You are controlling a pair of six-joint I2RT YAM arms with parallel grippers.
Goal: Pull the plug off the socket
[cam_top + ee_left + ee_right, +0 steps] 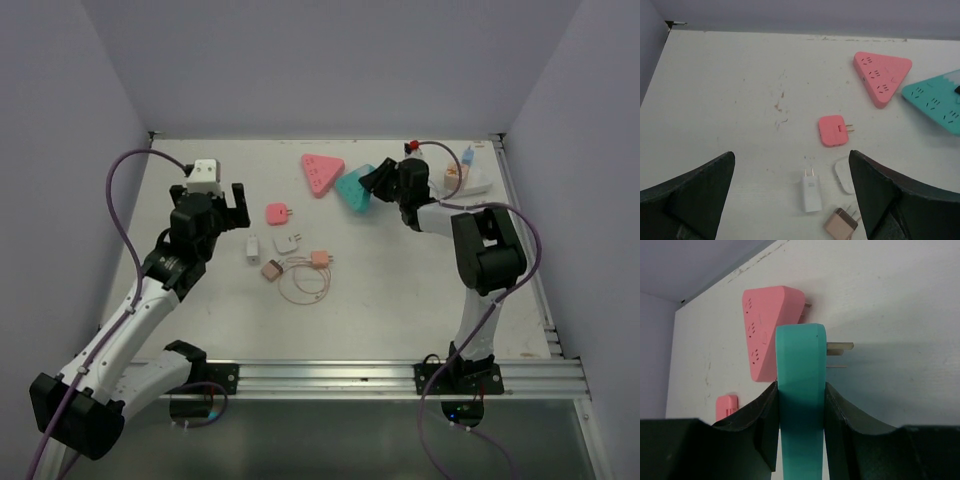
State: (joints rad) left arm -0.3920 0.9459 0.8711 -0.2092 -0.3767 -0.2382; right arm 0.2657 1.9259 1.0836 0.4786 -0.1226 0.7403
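R pincer [800, 386] tight on teal socket [800, 352] edges, pink socket [765, 325] adj.; L pincer [791, 154] wide.

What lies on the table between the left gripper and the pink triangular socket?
A small pink square plug, touching neither the left gripper nor the pink triangular socket; the left wrist view shows it clearly.

**Spare bits on my table [400, 310] — none part of the job**

Pink triangular strip [321, 172] lies flat at the back. A pink square adapter [278, 213] sits near it, prongs out. Closer to me is a cluster — white charger [253, 249], white plug [286, 243], tan charger [271, 270], and orange plug [320, 258] on a thin looped cable [305, 287].
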